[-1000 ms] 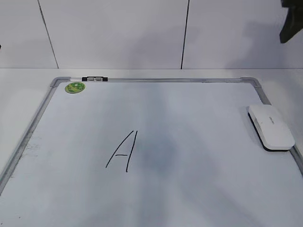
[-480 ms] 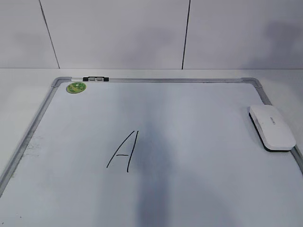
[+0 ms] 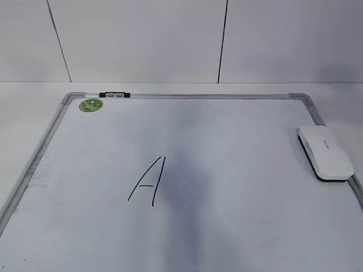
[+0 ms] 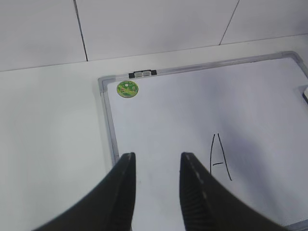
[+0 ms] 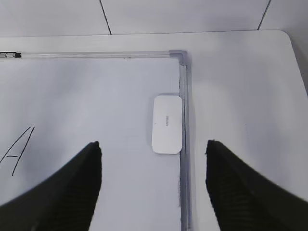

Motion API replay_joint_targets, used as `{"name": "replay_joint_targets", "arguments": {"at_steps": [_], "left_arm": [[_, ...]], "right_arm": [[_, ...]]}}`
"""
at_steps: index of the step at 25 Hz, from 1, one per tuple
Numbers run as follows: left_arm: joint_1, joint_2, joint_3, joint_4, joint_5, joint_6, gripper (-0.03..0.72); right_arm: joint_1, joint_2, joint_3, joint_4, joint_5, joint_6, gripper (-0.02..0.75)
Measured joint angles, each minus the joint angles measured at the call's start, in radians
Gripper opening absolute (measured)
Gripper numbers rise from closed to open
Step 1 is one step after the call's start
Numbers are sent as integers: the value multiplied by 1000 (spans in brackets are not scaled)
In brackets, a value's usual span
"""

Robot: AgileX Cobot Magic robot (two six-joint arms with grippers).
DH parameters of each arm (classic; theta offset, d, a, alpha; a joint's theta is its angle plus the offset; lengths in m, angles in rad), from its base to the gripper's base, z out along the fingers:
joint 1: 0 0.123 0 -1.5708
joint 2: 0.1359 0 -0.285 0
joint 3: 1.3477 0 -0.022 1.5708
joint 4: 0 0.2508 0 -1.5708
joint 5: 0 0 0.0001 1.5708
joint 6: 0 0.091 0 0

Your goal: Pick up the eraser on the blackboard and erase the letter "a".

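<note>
1. The left hand [image 4: 156, 161] hangs released, its jaws a little apart, over the blackboard's [image 3: 34, 161] left part; only a capital "A" [image 3: 147, 181] shows, no small "a".
2. The eraser [image 3: 325, 153] lies flat against the board's right frame.
3. The right hand [image 5: 153, 149], spread wide and empty, hovers above, with the eraser between its fingers.
4. Best lowered straight, gripping the long sides.

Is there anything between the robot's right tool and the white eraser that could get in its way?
No, nothing visible. The right tool hangs open above the eraser, which lies alone by the blackboard's right frame. Only bare board lies between them.
</note>
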Motion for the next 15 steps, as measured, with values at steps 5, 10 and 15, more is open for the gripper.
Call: {"name": "replay_joint_targets", "arguments": {"at_steps": [5,10,15], "left_arm": [[0,-108,10,2,22,-7,237],[0,-220,124,2,26,-21,237],[0,-344,267,4,28,-21,236]], "right_arm": [[9,-145,106,-1,2,10,545],[9,-284,214,11,6,13,545],[9,-399,303,29,8,13,545]]}}
